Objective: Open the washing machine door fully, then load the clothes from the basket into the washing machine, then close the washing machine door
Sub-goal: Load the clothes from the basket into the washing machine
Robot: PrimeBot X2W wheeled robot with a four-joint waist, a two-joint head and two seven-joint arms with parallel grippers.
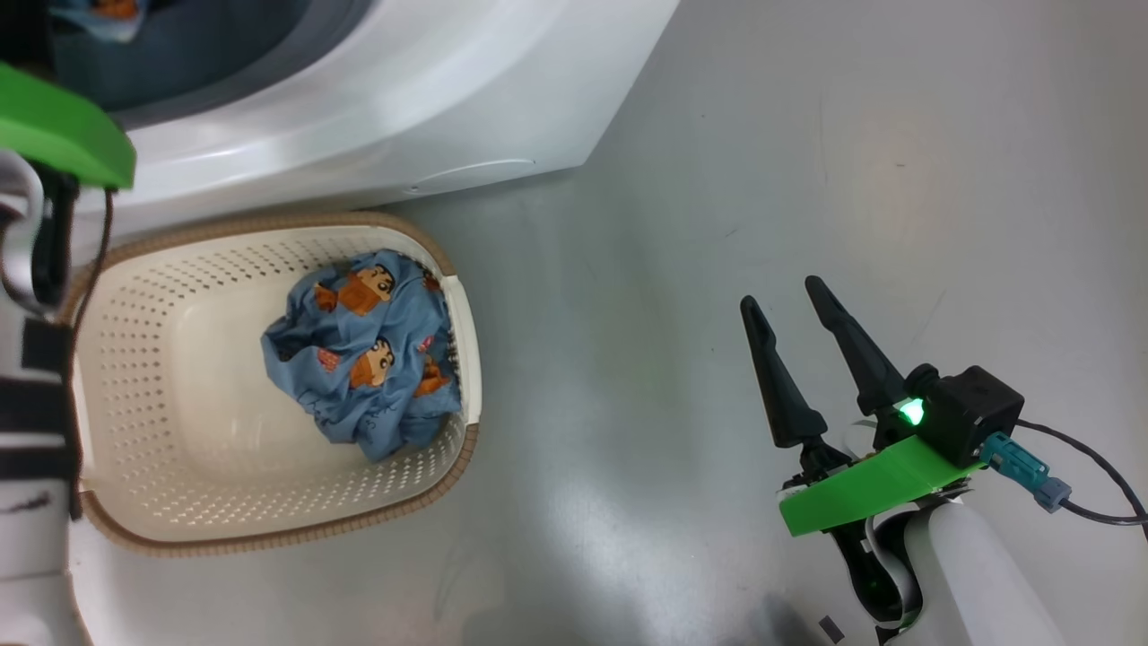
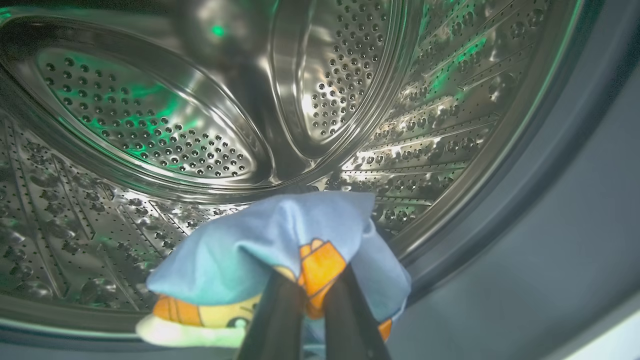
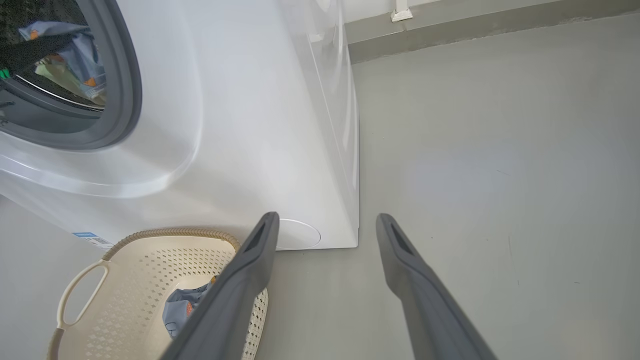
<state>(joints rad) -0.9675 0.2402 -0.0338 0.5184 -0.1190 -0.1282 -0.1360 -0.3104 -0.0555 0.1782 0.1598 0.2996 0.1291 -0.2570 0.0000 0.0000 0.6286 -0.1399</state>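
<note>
My left gripper [image 2: 312, 280] is shut on a blue and cream garment with orange print [image 2: 260, 240], held inside the steel drum [image 2: 150, 125] of the washing machine [image 1: 404, 99]. That garment also hangs in the machine's opening [image 3: 75, 55]. A second blue garment printed with cartoon figures [image 1: 368, 350] lies crumpled in the cream basket [image 1: 161, 359], which stands on the floor against the machine's front. My right gripper [image 1: 780, 296] hovers open over bare floor to the right of the basket, nothing between its fingers [image 3: 250, 270]. The washing machine door is out of view.
The grey-blue rubber seal [image 3: 127, 85] rings the drum opening. Grey floor [image 1: 717, 179] stretches to the right of the machine as far as a wall skirting [image 3: 450, 30]. My pale left forearm [image 1: 36, 404] crosses the basket's left side. A cable [image 1: 1094, 484] trails from the right wrist.
</note>
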